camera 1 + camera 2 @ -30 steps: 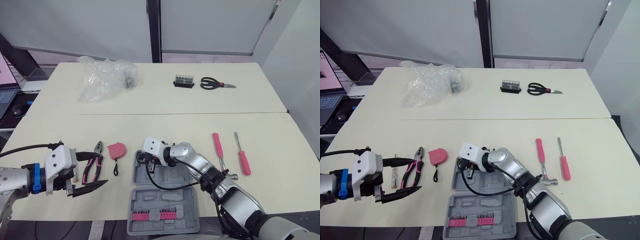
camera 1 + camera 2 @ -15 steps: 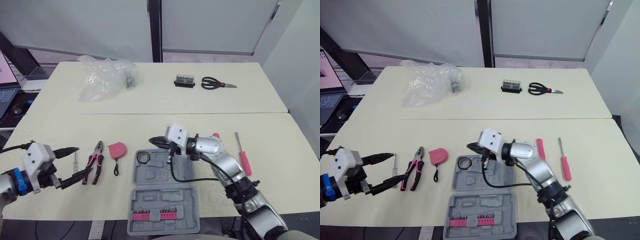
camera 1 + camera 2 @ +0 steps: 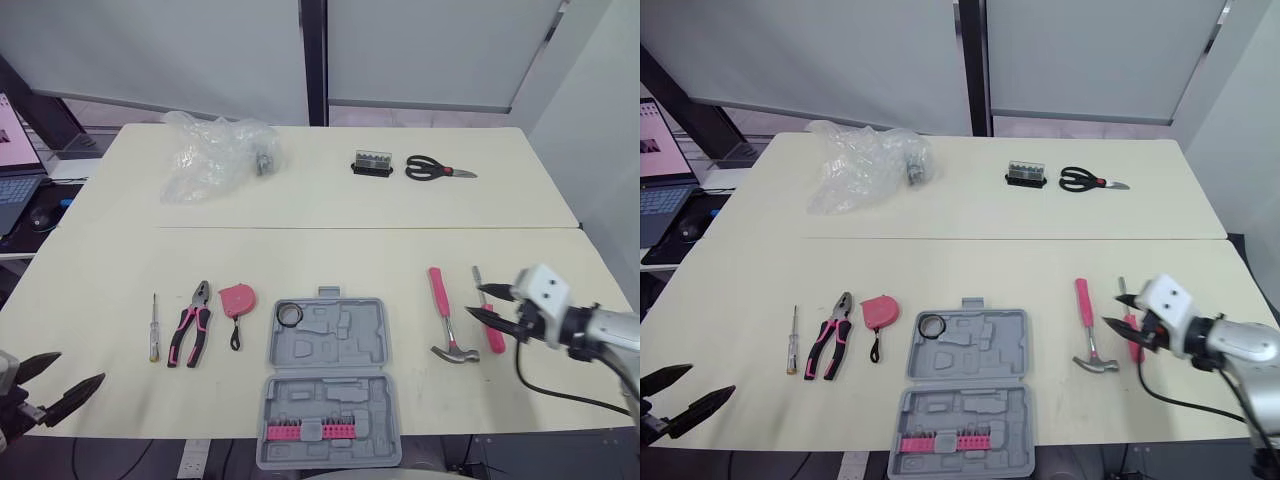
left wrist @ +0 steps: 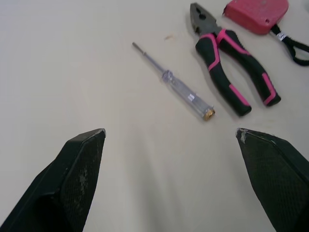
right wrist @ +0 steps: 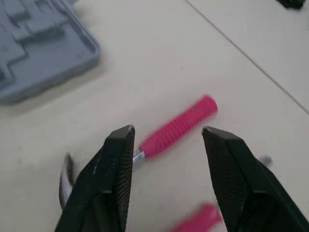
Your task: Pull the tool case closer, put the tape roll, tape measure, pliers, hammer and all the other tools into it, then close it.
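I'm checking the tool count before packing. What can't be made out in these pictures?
1. Head views: a dark item inside the bag is blurred by crinkled plastic, so it cannot be identified.
2. Head views: the screwdriver is partly hidden behind the right gripper.
3. Head views: the bits in the case are too small to count or type.
4. Head views: the laptop is cut off by the picture's left edge.

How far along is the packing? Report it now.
Done: the tool case lies open at the near edge, tape roll inside. In hand: nothing; both the left gripper and right gripper are open, the right by the hammer. Left: tape measure, pliers, hammer, pink screwdriver, clear screwdriver, then closing.
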You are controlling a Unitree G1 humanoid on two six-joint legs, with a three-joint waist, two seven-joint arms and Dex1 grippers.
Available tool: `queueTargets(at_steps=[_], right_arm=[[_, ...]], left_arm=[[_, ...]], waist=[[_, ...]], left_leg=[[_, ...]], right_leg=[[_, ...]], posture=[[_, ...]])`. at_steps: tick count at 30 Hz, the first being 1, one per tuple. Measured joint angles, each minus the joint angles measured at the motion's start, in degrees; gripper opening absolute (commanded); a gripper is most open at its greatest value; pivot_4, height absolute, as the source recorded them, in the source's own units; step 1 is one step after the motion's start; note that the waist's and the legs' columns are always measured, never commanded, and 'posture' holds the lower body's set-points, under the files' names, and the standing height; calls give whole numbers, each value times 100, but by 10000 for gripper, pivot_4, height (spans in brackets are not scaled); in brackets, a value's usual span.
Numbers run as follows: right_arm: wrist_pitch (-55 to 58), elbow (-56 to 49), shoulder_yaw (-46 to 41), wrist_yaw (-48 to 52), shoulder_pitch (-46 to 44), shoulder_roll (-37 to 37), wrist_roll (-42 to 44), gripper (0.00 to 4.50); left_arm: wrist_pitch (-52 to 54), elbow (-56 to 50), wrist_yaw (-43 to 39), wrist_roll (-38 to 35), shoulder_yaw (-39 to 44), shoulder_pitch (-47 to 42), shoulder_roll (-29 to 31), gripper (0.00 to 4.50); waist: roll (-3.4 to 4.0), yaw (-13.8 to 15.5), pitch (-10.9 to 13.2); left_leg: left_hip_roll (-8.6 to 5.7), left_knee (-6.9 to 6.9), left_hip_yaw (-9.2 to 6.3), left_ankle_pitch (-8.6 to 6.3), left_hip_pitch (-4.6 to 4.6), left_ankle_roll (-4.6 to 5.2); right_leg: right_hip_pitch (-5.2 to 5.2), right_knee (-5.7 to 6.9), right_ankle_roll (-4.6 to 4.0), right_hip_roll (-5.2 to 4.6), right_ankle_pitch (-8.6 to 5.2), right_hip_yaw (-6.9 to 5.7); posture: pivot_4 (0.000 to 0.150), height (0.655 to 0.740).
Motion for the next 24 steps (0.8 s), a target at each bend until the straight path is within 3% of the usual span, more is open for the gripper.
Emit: queueTargets(at_steps=[4, 12, 24], right_arm=[[-778, 795, -439, 442, 548, -500, -25, 44731], [-1679, 1752, -468, 613, 735, -590, -129, 44731], [-1950, 1989, -350, 658, 634, -598, -228, 44731]], left_arm=[[-3, 58, 12, 18, -11, -5, -3, 45000], [9, 108, 100, 29, -27, 10, -37, 45000], [172, -236, 209, 24, -70, 85, -99, 45000]], waist=[[-5, -10, -3], [-6, -59, -4], [-9, -43, -7]], left_leg=[[2, 0, 2, 0, 5, 0], [3, 0, 7, 0, 8, 0], [2, 0, 6, 0, 11, 0]], right_leg=[[3, 0, 0, 3, 0, 1], [4, 1, 0, 4, 0, 7], [10, 1, 0, 4, 0, 6]], posture=[[1500, 7400], [1500, 7400], [1500, 7400]])
